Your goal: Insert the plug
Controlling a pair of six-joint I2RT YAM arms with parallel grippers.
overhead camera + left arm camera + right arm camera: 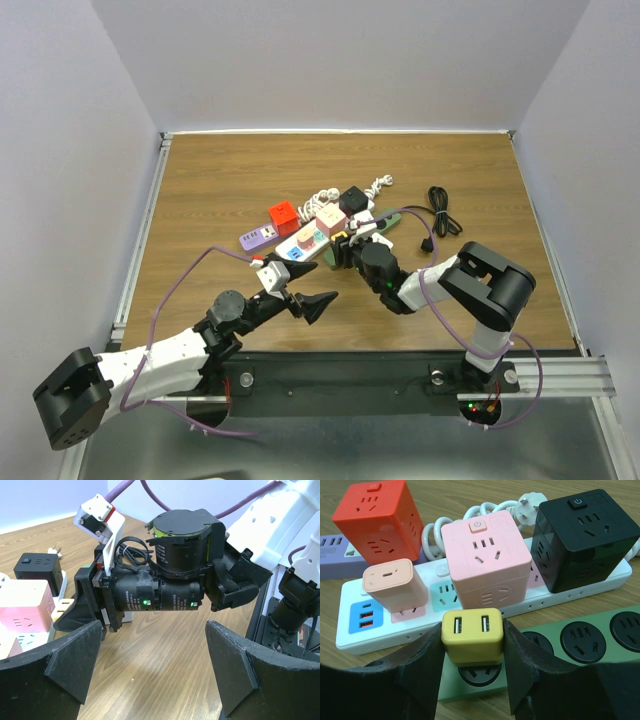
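A wooden table [200,190] stands between pale walls. From above, the left gripper [306,304] hangs spread wide and empty over bare wood near the front edge. The right gripper [347,250] is at the near side of a heap [320,222] of power strips, with a black cable [442,215] to its right. Open wood lies left and behind.

In the left wrist view, its fingers [65,665] stand far apart, and the right arm [165,595] crosses ahead.

In the right wrist view, the fingers clamp the yellow plug [472,636] by its sides over an end socket of the green strip [580,640] (seated or not, I cannot tell). Just behind is a white strip [380,637] carrying a pink cube [485,560], a black cube [582,537] and a peach adapter [395,582].
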